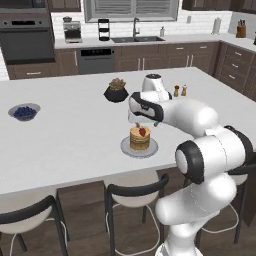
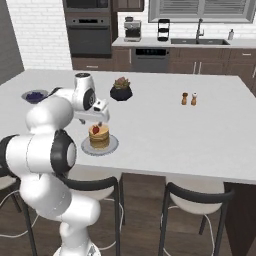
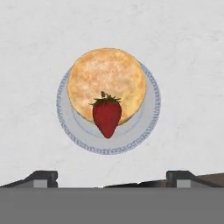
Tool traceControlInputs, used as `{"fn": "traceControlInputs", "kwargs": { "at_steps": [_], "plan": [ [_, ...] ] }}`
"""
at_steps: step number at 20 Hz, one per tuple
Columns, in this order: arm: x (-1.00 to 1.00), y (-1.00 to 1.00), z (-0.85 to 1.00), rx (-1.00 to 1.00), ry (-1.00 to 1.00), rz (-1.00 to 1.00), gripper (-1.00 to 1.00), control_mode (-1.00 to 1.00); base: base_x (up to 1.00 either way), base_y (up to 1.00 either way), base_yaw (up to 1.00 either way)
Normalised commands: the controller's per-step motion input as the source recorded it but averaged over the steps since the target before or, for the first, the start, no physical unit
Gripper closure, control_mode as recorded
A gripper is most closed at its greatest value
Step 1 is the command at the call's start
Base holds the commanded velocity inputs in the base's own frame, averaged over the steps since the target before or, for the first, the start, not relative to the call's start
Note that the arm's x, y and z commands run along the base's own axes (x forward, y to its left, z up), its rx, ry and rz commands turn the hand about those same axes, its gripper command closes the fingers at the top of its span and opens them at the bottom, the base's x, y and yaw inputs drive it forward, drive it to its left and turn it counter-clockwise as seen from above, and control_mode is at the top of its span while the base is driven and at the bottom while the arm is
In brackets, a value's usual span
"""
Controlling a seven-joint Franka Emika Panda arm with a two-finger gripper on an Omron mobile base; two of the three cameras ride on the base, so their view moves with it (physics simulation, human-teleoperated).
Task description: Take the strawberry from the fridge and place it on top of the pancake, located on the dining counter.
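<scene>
Resting on top of the pancake, the strawberry lies on its side near the stack's edge, its pointed tip reaching out over the rim toward the white plate (green leaves pointing back toward the stack's middle). The plate stands on the dining worktop, close to the stool side. Above it hangs the end effector, its jaws spread wide and holding nothing; the two dark fingertips stand far apart at the bottom of the hand view, clear of the fruit. From the left base view the strawberry shows as a small red spot on the stack, just under the white wrist. Farther back on the worktop sit a dark pot with a plant, two small shakers, and a bowl of blue berries well off to the left.
</scene>
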Motion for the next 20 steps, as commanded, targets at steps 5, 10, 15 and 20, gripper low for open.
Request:
{"fn": "traceControlInputs", "kwargs": {
  "at_steps": [5,10,15,20],
  "plan": [
    [-1.00,0.00,0.21,0.00,0.00,0.00,-1.00,-1.00,0.00,0.00,0.00],
    [-1.00,0.41,0.72,-0.07,0.00,0.00,-1.00,-1.00,0.00,0.00,0.00],
    [-1.00,0.89,0.61,-0.27,-0.01,0.01,-1.00,-1.00,0.00,0.00,0.00],
    [-1.00,0.79,0.06,-0.43,-0.14,0.15,-1.00,-1.00,0.00,0.00,0.00]
  ]
}}
